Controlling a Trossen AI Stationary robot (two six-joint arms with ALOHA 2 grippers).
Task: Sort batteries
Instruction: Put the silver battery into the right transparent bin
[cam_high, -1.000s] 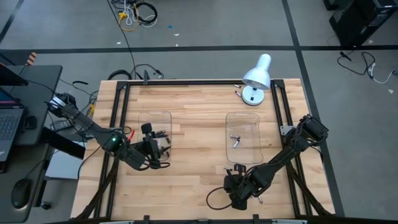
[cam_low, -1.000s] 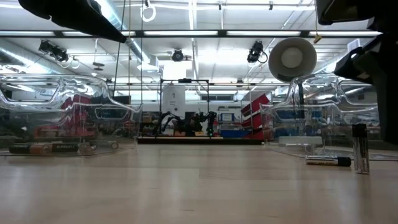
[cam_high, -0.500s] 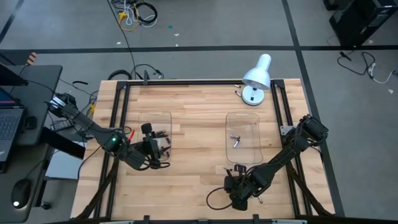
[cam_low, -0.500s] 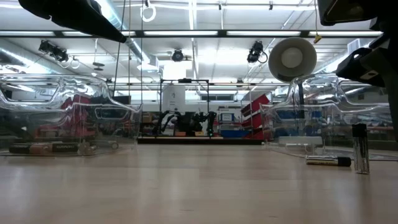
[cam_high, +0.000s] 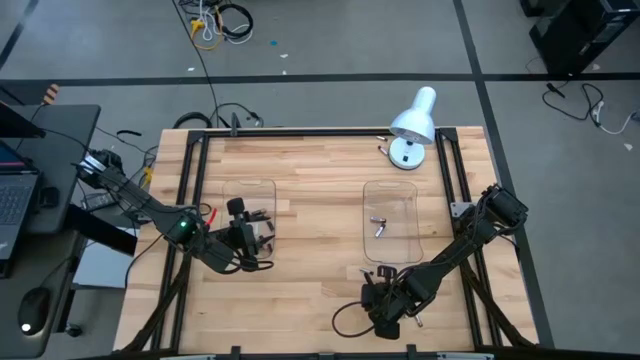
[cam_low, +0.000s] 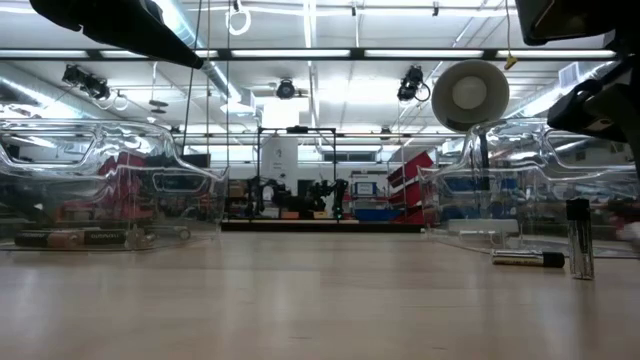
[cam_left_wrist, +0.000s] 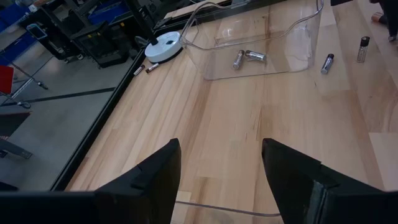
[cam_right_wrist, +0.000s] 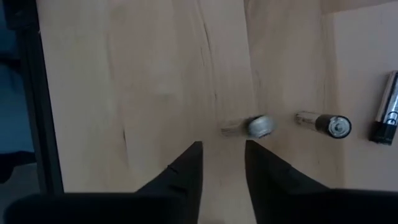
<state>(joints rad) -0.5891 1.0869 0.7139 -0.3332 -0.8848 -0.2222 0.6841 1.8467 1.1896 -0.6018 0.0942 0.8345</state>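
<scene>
On the wooden worktop (cam_high: 320, 215), two clear trays (cam_high: 391, 220) already hold some batteries (cam_high: 378, 226). Loose ones (cam_right_wrist: 261, 126) remain near the front right corner — sorting is, I judge, partly done. My right pincer (cam_right_wrist: 222, 163) hangs over them, jaws slightly parted and empty — my left pincer (cam_left_wrist: 217, 168) waits half open above the left tray (cam_high: 250, 205).

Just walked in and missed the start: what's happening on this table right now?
Two robot arms are sorting batteries into clear trays. The right gripper hovers low over loose batteries on the bare wood near the table's front edge, fingers slightly apart, holding nothing. The left gripper waits open above the left tray, which holds dark batteries. The right tray holds two silver ones. A white lamp stands at the back.
</scene>
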